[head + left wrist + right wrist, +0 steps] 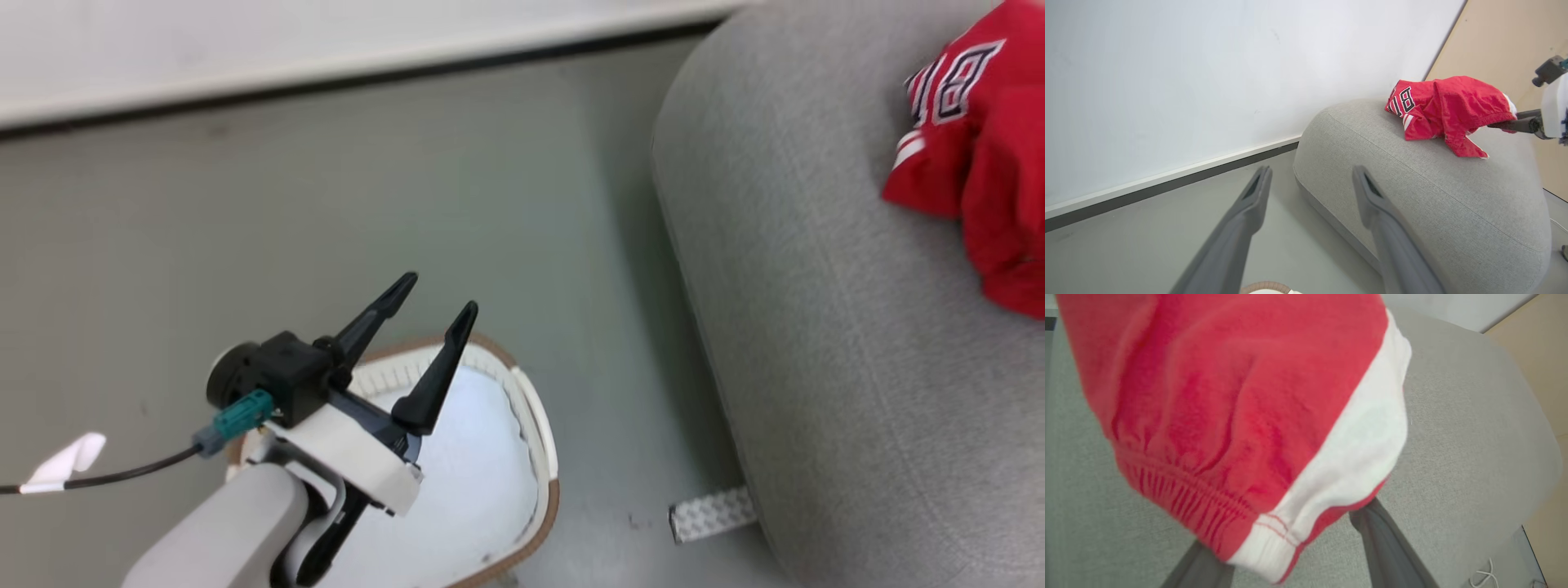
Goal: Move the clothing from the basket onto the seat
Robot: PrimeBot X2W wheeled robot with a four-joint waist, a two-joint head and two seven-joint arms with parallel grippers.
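Red numbered jersey clothing point(1447, 106) lies bunched on the large light-grey fabric seat point(1412, 196), its hem draped over the right gripper's point(1508, 124) spread fingers, while the left gripper point(441, 292) hangs splayed above the cream-white perforated basket point(543, 441).

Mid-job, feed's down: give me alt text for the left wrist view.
A crumpled bright red jersey lies on top of the large light-grey fabric seat, with the right gripper at its right edge. In front, the left gripper hangs over grey floor, jaws open.
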